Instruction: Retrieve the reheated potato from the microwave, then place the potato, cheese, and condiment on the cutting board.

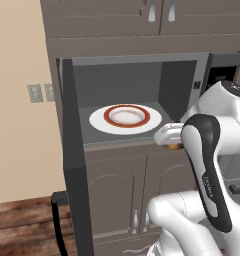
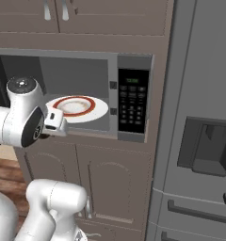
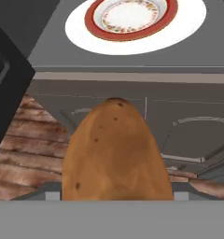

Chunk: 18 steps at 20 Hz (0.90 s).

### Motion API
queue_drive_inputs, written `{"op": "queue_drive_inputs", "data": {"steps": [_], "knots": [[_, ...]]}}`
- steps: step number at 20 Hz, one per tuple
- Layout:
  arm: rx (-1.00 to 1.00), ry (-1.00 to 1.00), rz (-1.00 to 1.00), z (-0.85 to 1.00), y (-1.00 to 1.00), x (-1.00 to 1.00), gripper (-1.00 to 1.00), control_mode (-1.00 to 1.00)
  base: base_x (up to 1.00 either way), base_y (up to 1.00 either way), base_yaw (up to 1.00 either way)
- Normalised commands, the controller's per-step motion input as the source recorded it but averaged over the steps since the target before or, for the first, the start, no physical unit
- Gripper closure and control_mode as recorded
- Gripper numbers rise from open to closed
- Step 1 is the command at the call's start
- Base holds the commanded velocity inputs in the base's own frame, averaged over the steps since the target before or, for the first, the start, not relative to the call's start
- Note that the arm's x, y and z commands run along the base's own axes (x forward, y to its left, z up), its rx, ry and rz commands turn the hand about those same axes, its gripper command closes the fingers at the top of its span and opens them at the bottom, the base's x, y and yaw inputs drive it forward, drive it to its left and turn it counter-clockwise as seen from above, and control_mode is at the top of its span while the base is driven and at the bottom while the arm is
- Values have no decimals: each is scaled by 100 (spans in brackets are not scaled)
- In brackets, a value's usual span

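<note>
One potato (image 3: 116, 154) sits clamped in the gripper (image 1: 175, 145), jaws closed around its sides, hanging out in front of the microwave (image 2: 132, 101) just below the opening's front edge. The microwave door (image 1: 74, 160) is swung wide open to the left. Inside, the white red-ringed plate (image 1: 99, 121) sits bare on the white turntable. Under the potato there are the brown lower cabinets (image 2: 110, 188) and some wood flooring (image 3: 25, 154).

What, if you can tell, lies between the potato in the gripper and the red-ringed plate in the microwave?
Nothing stands between them. In the hand view, past the potato come cabinet front, then bare microwave floor and the white turntable up to the plate.
</note>
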Motion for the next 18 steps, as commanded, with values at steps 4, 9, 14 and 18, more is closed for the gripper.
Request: {"op": "queue_drive_inputs", "data": {"steps": [4,9,14,18], "knots": [[0,13,-3,-17,-17,-14,100,-100,0,0,0],[-3,11,0,-29,-12,-12,100,-100,0,0,0],[-2,3,0,-32,-8,-10,100,-100,0,0,0],[0,0,0,-27,-5,0,100,-100,0,0,0]]}}
